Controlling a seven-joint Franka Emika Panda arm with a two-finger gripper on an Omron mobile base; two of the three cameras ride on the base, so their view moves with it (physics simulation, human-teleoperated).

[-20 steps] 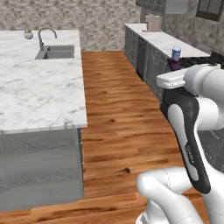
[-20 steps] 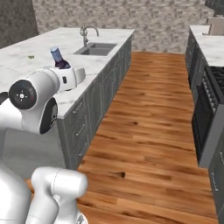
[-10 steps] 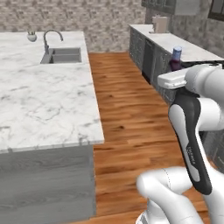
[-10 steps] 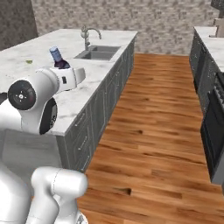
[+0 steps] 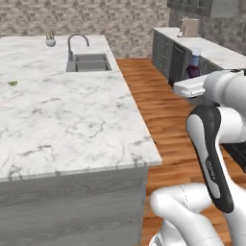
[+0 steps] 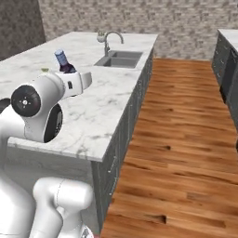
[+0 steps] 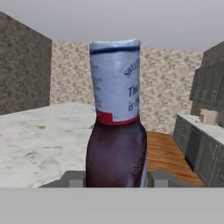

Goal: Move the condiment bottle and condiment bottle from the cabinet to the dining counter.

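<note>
Over the last second the whole scene has shifted in both base views, which I judge to be the base driving and not any move of the things; the marble dining surface (image 5: 72,120) now lies closer and fills the left of the left base view, so the carry toward it appears well advanced and the put-down is not yet made; far on that surface a sink (image 5: 89,62) is set in, its basin showing nothing inside as far as can be told, with a faucet (image 5: 77,41) behind it and a small green scrap (image 5: 12,83) near the left edge; further right, the condiment bottle (image 7: 116,131), dark-bodied with a white labelled neck and a blue band at the top, stands upright between the jaws of the gripper (image 7: 116,179), which are clamped on its lower body; the bottle is carried in the air, off every surface; its fill level cannot be told through the dark body; the second bottle named in the task cannot be accounted for here; at far right a second counter (image 5: 211,50) runs along the wall.
</note>
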